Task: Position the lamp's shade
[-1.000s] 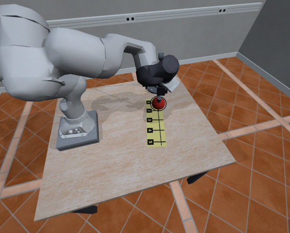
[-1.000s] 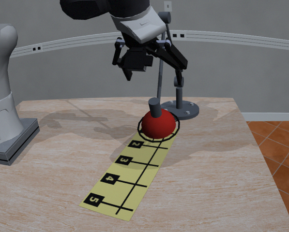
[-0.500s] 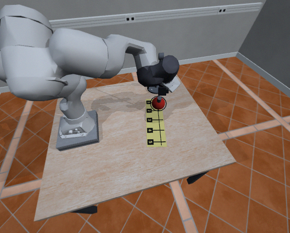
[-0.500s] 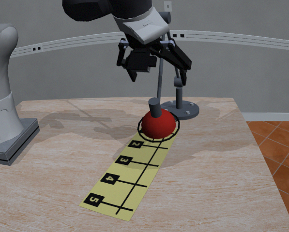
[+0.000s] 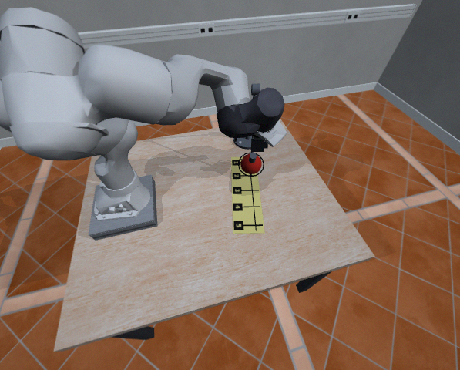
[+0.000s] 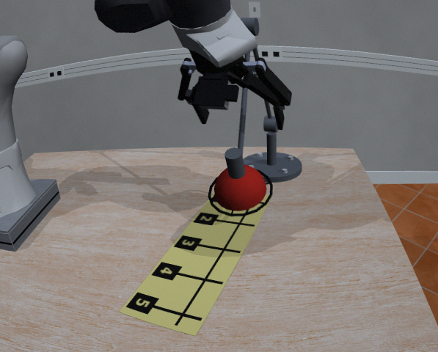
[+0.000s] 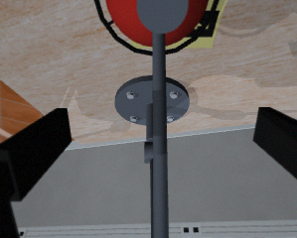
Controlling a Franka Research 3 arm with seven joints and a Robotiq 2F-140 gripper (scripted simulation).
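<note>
The lamp's red shade (image 6: 240, 186) with a grey neck sits low over the first mark of the yellow numbered strip (image 6: 196, 261), inside a black ring. Its thin grey arm (image 6: 242, 117) rises from the shade, folded back toward the round grey foot (image 6: 272, 166) at the bench's far side. My gripper (image 6: 241, 115) is open above the shade, with the arm rod between its spread fingers and touching neither. In the wrist view the rod (image 7: 159, 149) runs down the middle, with the foot (image 7: 152, 101) and the shade (image 7: 157, 17) behind it. Marks 2 to 5 lie uncovered.
My robot base (image 5: 122, 203) stands on the bench's left side. The bench edge lies right of the strip, with tiled floor (image 6: 420, 227) beyond it.
</note>
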